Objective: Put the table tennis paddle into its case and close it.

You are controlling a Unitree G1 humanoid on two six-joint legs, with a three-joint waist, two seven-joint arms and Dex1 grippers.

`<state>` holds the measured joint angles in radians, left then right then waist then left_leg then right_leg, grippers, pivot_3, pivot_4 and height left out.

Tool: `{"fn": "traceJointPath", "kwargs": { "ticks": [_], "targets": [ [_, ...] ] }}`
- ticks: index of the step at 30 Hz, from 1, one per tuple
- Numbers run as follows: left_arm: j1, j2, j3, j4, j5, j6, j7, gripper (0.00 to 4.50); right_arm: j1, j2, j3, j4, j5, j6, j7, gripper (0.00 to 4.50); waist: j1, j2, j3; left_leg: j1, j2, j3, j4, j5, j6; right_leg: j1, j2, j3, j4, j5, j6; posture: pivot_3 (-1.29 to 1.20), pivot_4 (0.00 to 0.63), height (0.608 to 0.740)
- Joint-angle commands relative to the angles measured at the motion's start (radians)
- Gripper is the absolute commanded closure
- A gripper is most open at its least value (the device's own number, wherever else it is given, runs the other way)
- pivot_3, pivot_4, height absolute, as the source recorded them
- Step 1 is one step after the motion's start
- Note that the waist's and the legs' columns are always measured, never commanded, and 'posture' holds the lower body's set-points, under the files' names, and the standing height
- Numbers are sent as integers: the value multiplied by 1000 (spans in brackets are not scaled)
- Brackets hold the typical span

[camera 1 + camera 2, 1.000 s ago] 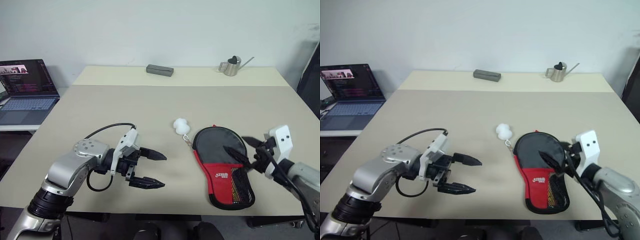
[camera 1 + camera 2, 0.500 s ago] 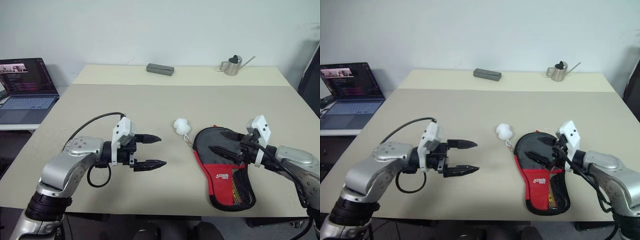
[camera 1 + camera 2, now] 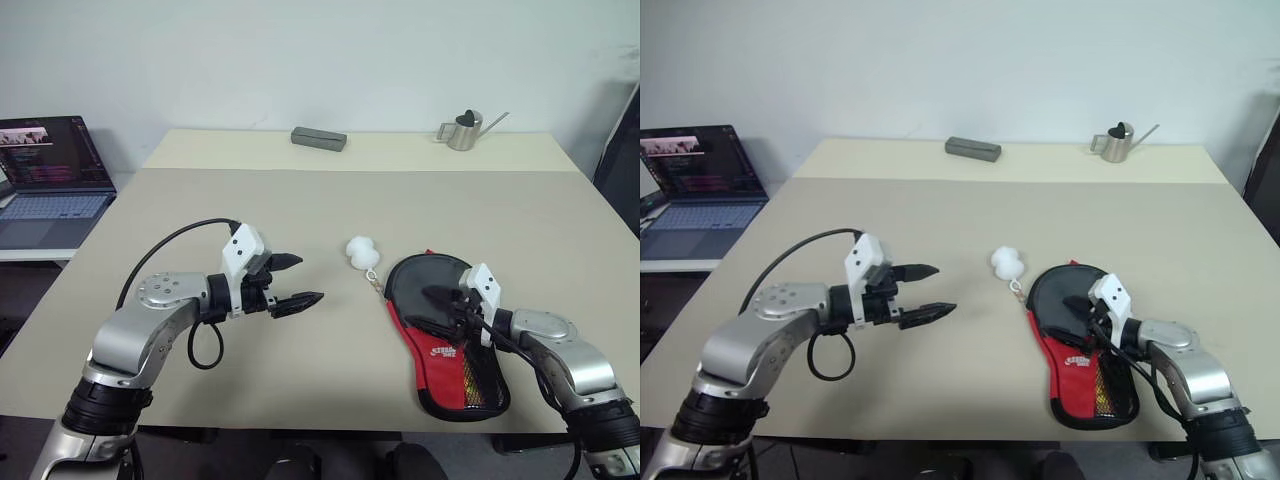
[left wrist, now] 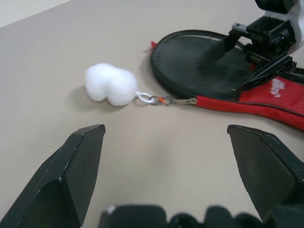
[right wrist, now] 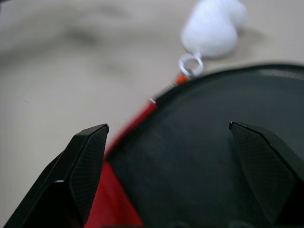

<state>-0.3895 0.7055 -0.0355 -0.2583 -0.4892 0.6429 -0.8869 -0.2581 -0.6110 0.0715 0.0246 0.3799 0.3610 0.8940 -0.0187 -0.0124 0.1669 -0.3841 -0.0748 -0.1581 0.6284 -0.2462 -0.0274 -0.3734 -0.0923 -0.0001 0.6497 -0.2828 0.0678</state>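
A: Where was the case point(image 3: 440, 330) found?

B: Flat on the worktop point(image 3: 330, 215), under the right hand point(image 3: 447, 307), whose fingers were spread and empty. The left hand point(image 3: 295, 281), likewise agape, was pointed toward the pom-pom point(image 3: 362, 251).

A: How would it handle?

B: Soft, light fabric was judged; the zipper pull was favoured for gripping. The paddle could not be made out.

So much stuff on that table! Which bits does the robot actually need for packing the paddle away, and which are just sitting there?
Part of the job:
- black-and-red case
- its white fluffy zip pull
- paddle: not visibly separate from the case, possibly already inside
- left hand and right hand, both open

Just lying about:
- grey box
- small metal watering can
- laptop
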Motion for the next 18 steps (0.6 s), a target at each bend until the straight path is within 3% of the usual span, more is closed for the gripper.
{"fn": "traceJointPath", "kwargs": {
  "ticks": [1,11,18],
  "targets": [
    [-58,-1,-17,29,49,-38,6,0,-15,7,21,73,-70,-68,2,31,-1,0,0,0,0,0,0,0,0,0,0,0,0,0,0,0,150,740],
    [-292,-192,-151,357,236,-115,93,0,-4,60,23,125,-151,-154,-47,31,1,-2,-1,2,-1,0,1,2,-4,2,0,0,0,1,1,0,150,740],
    [-498,-346,-179,779,362,-322,135,0,-3,99,41,123,-176,-147,-75,31,-13,-6,-4,2,-2,0,1,3,-6,2,1,0,2,1,1,0,150,740]
  ]
}}
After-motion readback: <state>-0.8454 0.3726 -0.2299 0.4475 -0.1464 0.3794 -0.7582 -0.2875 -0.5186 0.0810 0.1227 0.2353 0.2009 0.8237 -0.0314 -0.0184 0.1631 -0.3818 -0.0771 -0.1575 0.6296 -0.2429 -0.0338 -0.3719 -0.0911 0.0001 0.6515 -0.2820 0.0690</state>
